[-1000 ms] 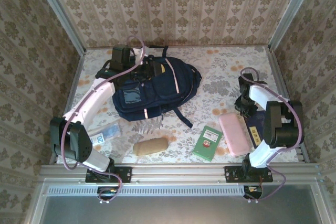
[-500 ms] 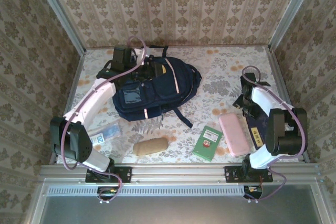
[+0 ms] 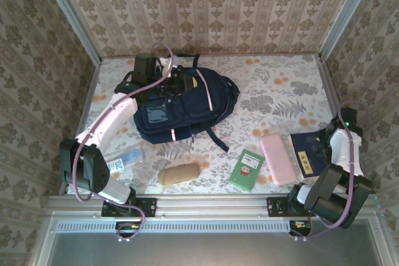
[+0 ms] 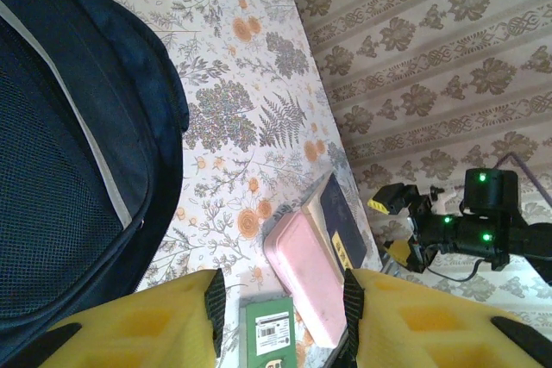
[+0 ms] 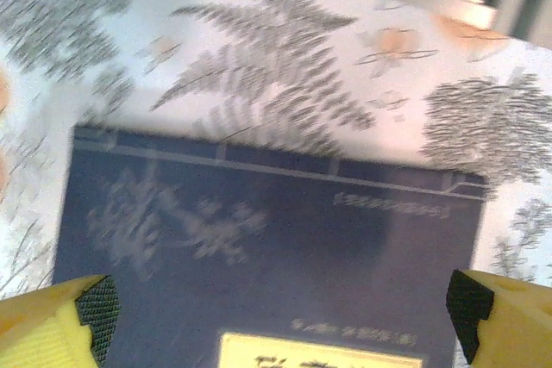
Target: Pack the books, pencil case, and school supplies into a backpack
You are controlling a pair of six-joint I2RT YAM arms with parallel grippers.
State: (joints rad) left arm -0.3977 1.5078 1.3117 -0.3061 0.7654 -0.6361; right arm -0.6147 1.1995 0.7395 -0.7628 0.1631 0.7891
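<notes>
The navy backpack (image 3: 187, 107) lies at the back left, and its mesh side shows as the backpack (image 4: 69, 170) in the left wrist view. My left gripper (image 3: 171, 82) hovers at its top; the left gripper (image 4: 280, 286) is open with nothing between the pads. A dark navy book (image 3: 308, 154) lies flat at the right, beside a pink pencil case (image 3: 277, 159) and a small green book (image 3: 246, 169). My right gripper (image 3: 325, 144) is over the navy book (image 5: 259, 247); the right gripper (image 5: 285, 308) stands wide open and empty. A blue-and-white packet (image 3: 124, 159) lies near the left arm.
A tan pouch (image 3: 179, 174) lies at the front middle. The backpack's dark straps (image 3: 215, 138) trail toward the table's centre. Metal frame posts and patterned walls close in the table (image 3: 274, 85) on three sides. The right arm (image 4: 483, 230) shows past the pencil case (image 4: 306, 273).
My right gripper has opened wide and the right arm has swung back toward the right edge, uncovering the navy book on the table. The left arm has not moved.
</notes>
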